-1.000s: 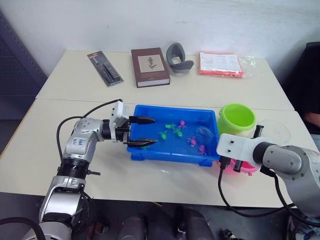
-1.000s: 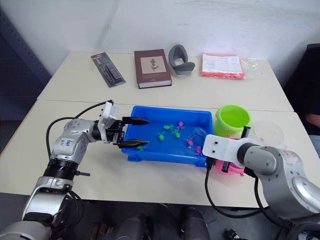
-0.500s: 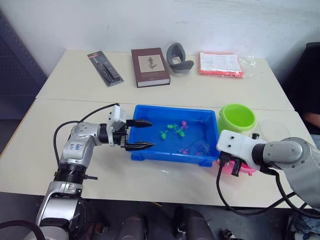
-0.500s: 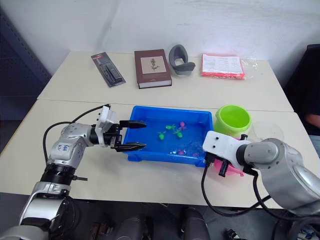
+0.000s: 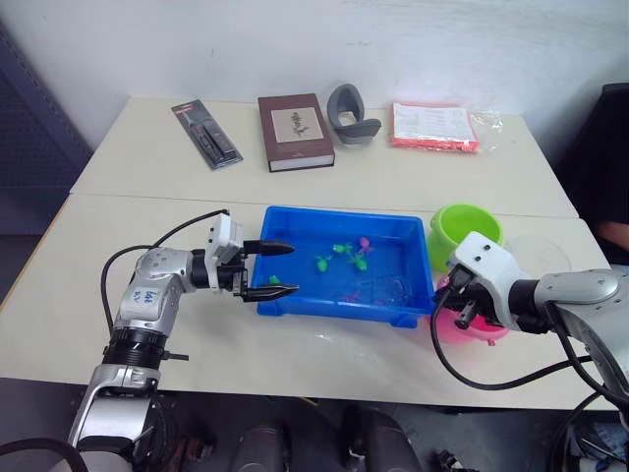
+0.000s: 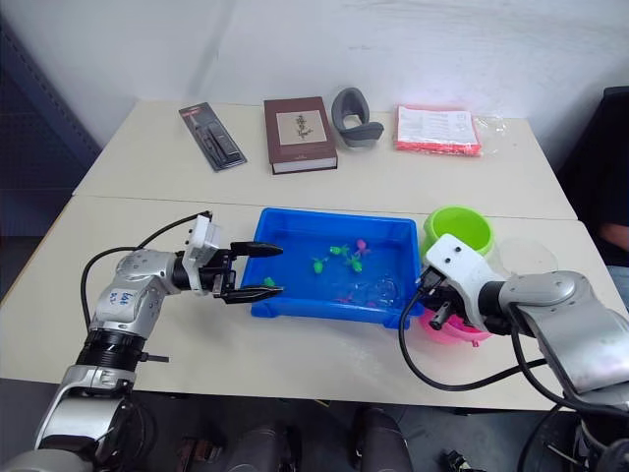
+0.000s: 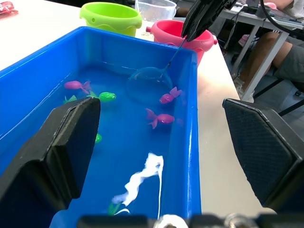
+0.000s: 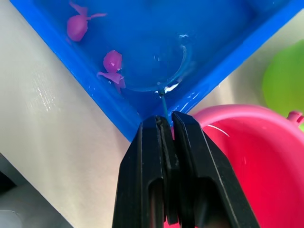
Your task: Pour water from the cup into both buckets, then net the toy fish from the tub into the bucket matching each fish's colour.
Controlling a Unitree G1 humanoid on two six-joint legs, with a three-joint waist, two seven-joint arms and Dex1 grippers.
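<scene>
From the head camera, the shallow bright blue rectangular plastic tub (image 5: 339,265) sits mid-surface on the pale surface (image 5: 147,157), holding water and tiny pink and green plastic toy fish (image 5: 344,251). The left gripper (image 5: 277,269) has its fingers spread wide apart, straddling the tub's left end wall. The lime green round plastic bucket (image 5: 464,228) stands just beside the tub's right end, the pink round plastic bucket (image 5: 470,320) in front of it, under the right gripper (image 5: 462,317).

In the left wrist view, the small round blue-rimmed mesh net (image 7: 149,84) is dipped in the tub water beside two pink fish; a clear plastic cup (image 7: 156,8) stands behind the buckets.

In the right wrist view, the right fingers (image 8: 190,156) are pinched together on the net's thin handle, above the pink bucket's rim.
</scene>
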